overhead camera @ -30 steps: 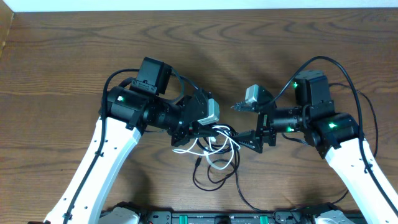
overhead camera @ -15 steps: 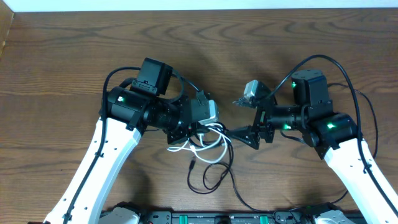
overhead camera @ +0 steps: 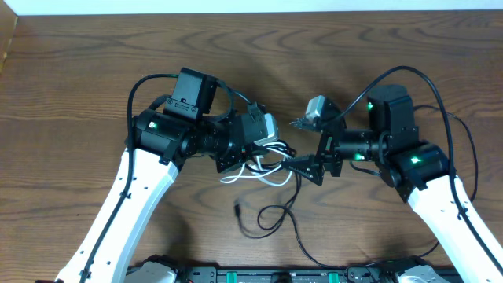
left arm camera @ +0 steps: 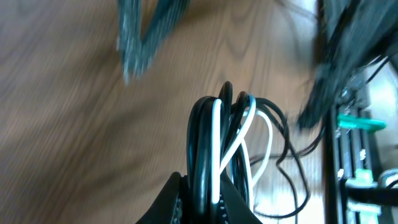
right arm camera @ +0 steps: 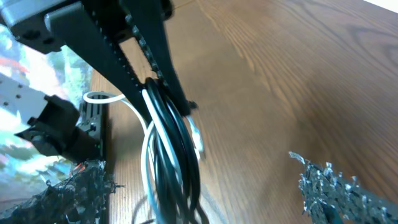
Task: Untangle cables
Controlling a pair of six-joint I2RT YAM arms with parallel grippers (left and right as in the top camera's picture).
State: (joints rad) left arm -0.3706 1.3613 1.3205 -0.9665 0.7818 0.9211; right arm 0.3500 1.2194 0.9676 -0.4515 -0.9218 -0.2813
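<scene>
Cables (left arm camera: pixel 202 143) pulled farther back by left pincer (left arm camera: pixel 202 202).

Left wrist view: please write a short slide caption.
Left gripper shut on looped black cable and white cable, wooden table behind.

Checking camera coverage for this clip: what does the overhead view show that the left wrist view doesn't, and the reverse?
Overhead only: the whole left arm and right arm, and the black cable trailing to its plug end. Left wrist only: a close look at black and white strands pinched together in the shut left end effector. Both: the white cable tangled with the black one, over the table.
</scene>
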